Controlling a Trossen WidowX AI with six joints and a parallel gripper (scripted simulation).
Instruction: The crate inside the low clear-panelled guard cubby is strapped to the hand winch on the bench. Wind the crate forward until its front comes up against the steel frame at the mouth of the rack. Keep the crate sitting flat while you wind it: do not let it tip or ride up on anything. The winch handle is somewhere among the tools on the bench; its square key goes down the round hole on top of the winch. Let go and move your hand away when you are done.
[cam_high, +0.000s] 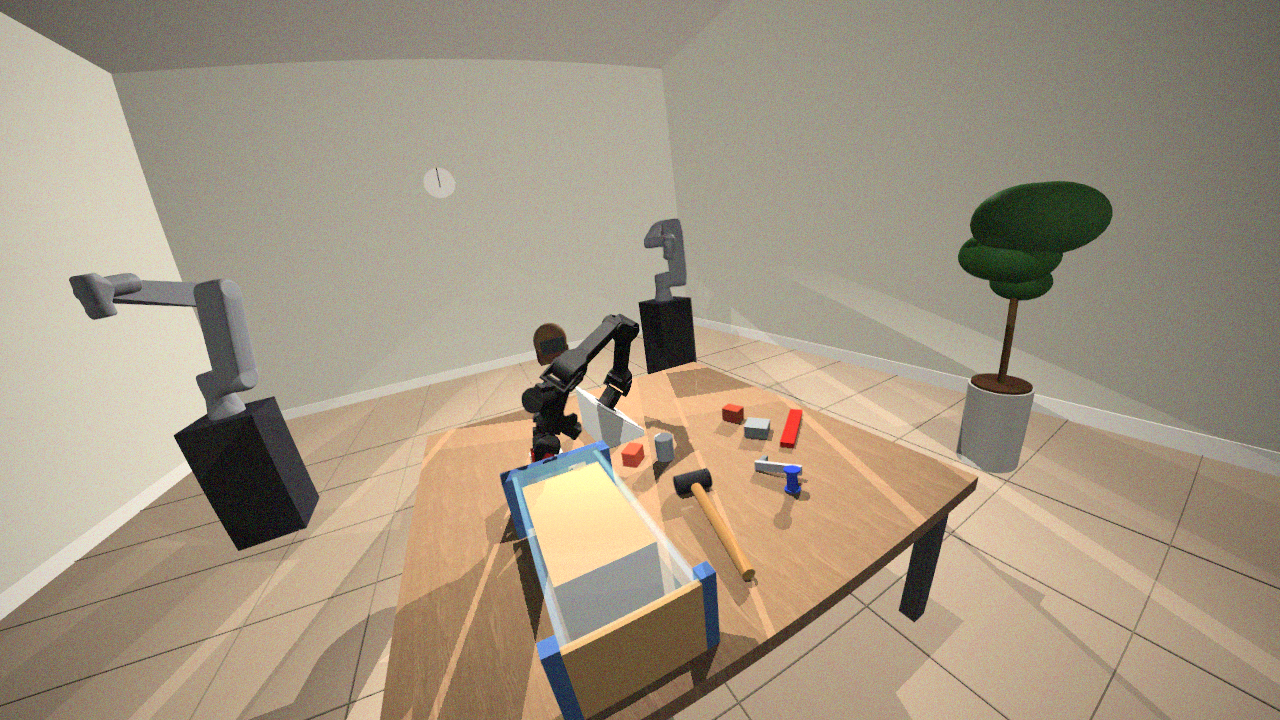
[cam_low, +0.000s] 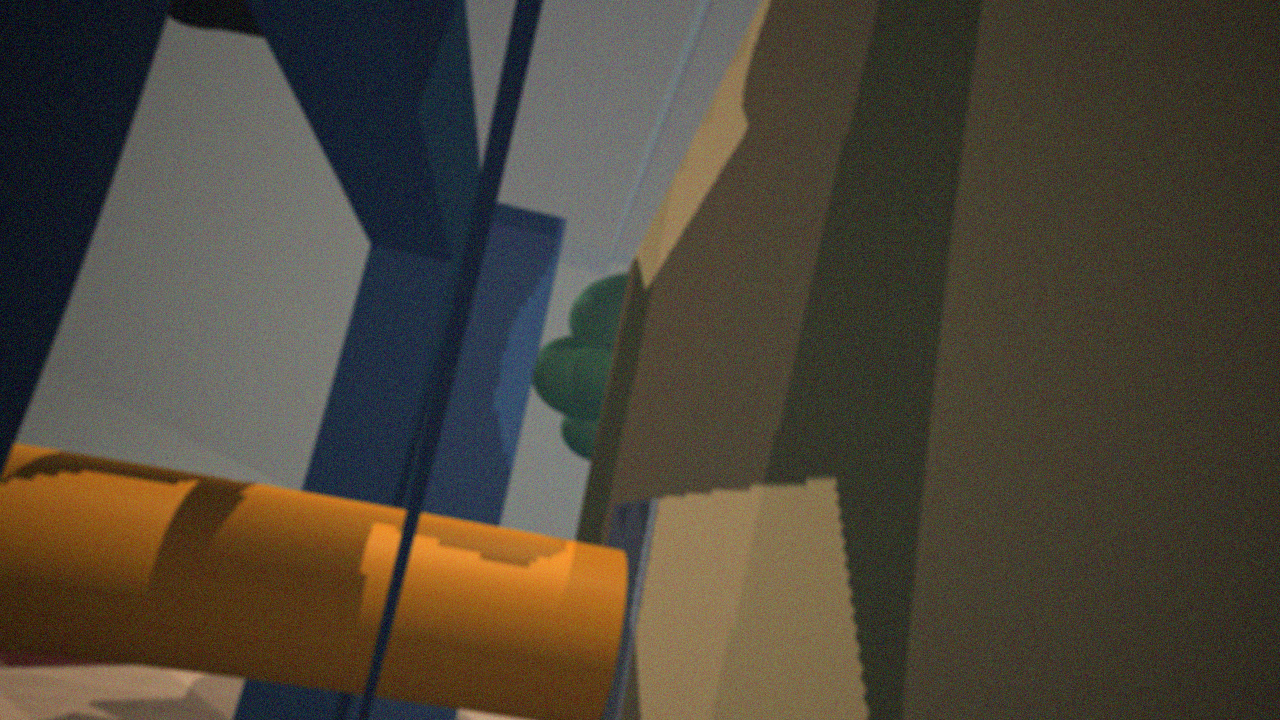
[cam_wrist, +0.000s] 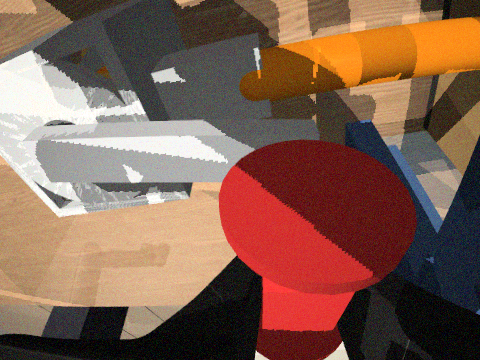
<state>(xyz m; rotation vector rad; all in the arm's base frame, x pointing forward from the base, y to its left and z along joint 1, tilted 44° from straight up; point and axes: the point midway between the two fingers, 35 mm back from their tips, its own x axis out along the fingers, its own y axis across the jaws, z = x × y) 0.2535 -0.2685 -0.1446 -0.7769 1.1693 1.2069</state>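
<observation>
My gripper (cam_wrist: 306, 311) (cam_high: 544, 450) is shut on the winch handle's red knob (cam_wrist: 317, 220), beyond the cubby's far end in the top view. The handle's grey crank arm (cam_wrist: 100, 167) runs from the knob to the left, over the grey winch (cam_wrist: 210, 85). Its square key is hidden. The tan crate (cam_high: 590, 523) (cam_low: 1074, 358) sits inside the clear-panelled cubby (cam_high: 635, 644) and looks flat. It lies toward the blue frame (cam_high: 568, 454) (cam_low: 344, 376) (cam_wrist: 362, 132), with a gap at the wooden end board. I cannot tell whether crate and frame touch.
An orange bar (cam_low: 268, 573) (cam_wrist: 400, 55) crosses near the frame. A white panel (cam_high: 606, 419) stands behind a red block (cam_high: 632, 454) and a grey cylinder (cam_high: 663, 446). A mallet (cam_high: 691, 482) lies beside the cubby. Farther right are a blue knobbed piece (cam_high: 792, 480) and a red bar (cam_high: 791, 428).
</observation>
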